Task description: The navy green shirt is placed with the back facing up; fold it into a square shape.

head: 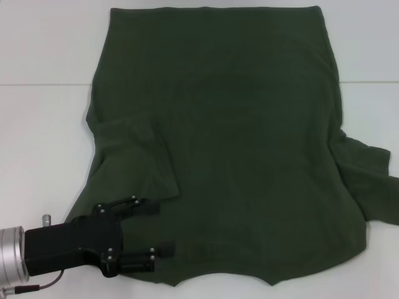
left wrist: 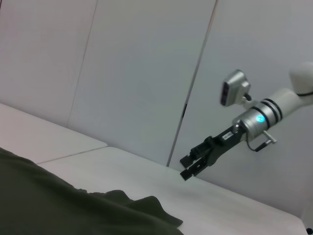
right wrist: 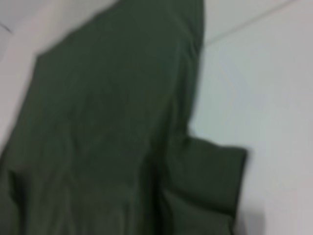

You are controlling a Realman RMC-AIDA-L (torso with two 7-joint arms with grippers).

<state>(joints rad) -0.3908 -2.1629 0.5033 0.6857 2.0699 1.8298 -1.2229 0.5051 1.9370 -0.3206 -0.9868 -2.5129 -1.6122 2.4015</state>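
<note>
White table point(head: 43, 124) fills head view, seam line running across it. Navy green shirt point(head: 237, 137) spread flat over table centre, hem at far edge, collar end near robot; left sleeve folded inward onto body, right sleeve point(head: 368, 180) spread out sideways. Left gripper point(head: 163, 229) low over shirt's near-left corner beside folded sleeve, fingers apart, nothing between them. Right gripper point(left wrist: 190, 166) raised above table off shirt's right side, seen from left wrist view; fingers fully open, empty.
</note>
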